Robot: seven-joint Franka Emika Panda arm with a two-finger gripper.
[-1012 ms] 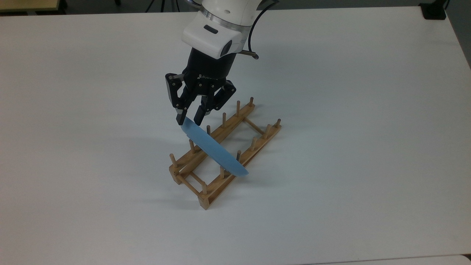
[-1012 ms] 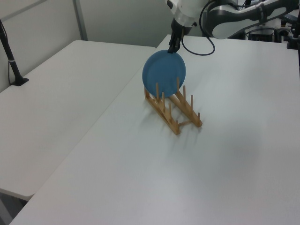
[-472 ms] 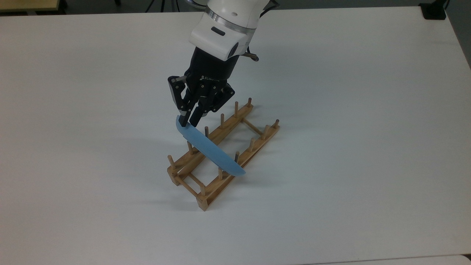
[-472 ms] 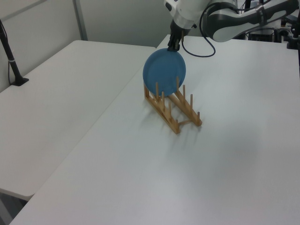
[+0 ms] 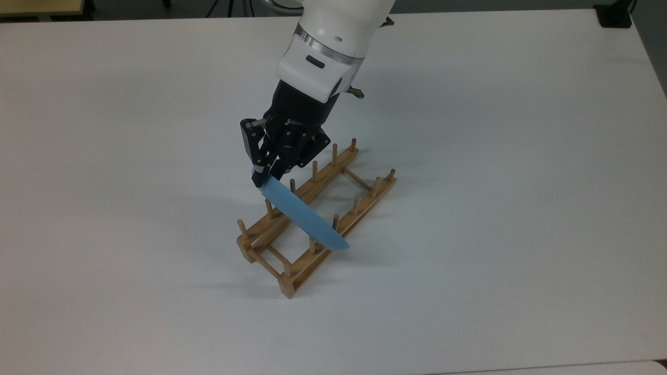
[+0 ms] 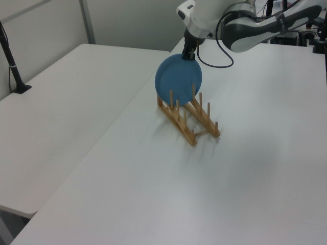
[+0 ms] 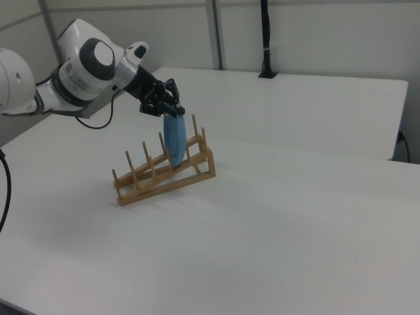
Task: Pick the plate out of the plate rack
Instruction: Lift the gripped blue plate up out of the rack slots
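Wooden plate rack (image 5: 312, 219) sits mid-counter (image 5: 495, 208), its long rails running diagonally in the top view. Standing on edge in a slot between pegs, the plate (image 5: 305, 214) lies crosswise to those rails. It looks stiff, light, probably smooth, so its raised rim suits gripping. Above, the pincer (image 5: 262, 178) is clamped narrowly onto that upper rim.

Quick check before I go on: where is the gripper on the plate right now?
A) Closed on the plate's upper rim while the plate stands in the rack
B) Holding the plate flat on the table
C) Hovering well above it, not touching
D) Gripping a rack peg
A: the gripper is shut on the top edge of the plate, which stands on edge between the pegs of the plate rack.
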